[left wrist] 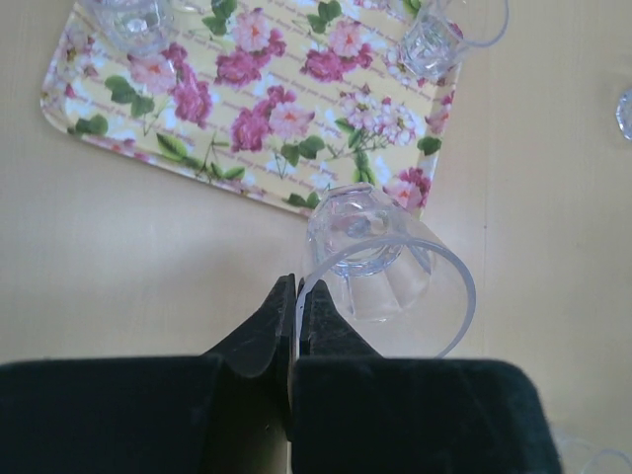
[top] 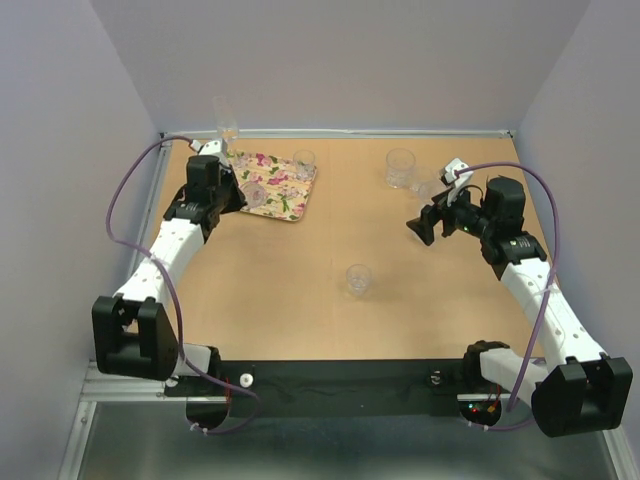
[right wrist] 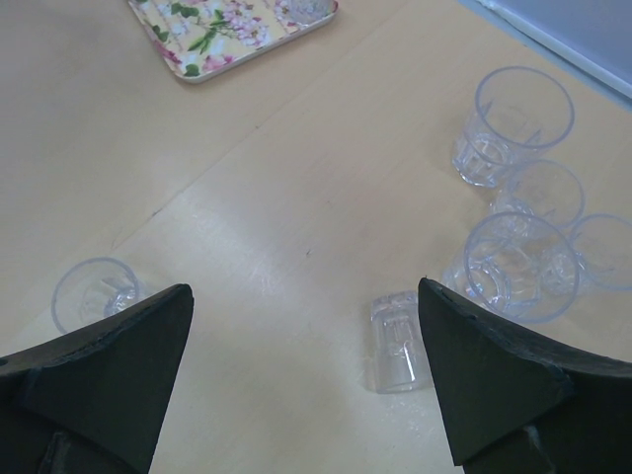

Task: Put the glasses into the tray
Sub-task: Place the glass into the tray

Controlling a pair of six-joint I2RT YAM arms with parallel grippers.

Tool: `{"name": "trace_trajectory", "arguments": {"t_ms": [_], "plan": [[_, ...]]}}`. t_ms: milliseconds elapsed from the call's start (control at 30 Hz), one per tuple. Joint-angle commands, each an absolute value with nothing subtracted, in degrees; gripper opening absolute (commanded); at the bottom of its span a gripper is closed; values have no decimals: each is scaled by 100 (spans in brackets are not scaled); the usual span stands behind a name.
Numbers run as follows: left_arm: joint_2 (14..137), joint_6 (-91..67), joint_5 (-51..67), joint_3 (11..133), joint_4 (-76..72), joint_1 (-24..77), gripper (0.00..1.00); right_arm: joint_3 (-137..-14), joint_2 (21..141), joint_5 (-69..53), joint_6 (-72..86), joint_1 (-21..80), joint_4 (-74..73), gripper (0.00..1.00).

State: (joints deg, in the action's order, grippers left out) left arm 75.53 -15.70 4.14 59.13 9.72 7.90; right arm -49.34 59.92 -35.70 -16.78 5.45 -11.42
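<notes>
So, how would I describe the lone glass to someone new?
Find the open middle of the wooden table. One clear glass stands there upright. Unlike those on the tray or the group of glasses far right, it has no neighbour.

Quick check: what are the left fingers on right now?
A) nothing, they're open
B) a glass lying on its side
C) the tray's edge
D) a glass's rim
D: the left wrist view shows the left fingers shut on the rim of a glass near the corner of the tray.
</notes>
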Motion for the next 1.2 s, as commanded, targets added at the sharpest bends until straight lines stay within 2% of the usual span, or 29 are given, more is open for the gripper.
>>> {"name": "trace_trajectory", "arguments": {"t_ms": [0,333,500,733,1167], "plan": [[8013,-1432,62,6607,580,844,0,-4860,5871,-3516,-1723,483,-817,100],[9447,-3584,-254,7645,474,844,0,-4869,5924,-3498,-1740,483,-826,100],[10526,-5157,-676,8935,1809,870,0,-4869,5950,-3472,-1740,475,-826,100],[11399,-5967,-860,9965,2609,870,0,-4878,5959,-3489,-1749,483,-817,100],[12199,-6714,-1195,10863,3111,870,0,-4887,5959,-3410,-1758,483,-826,100]]}}
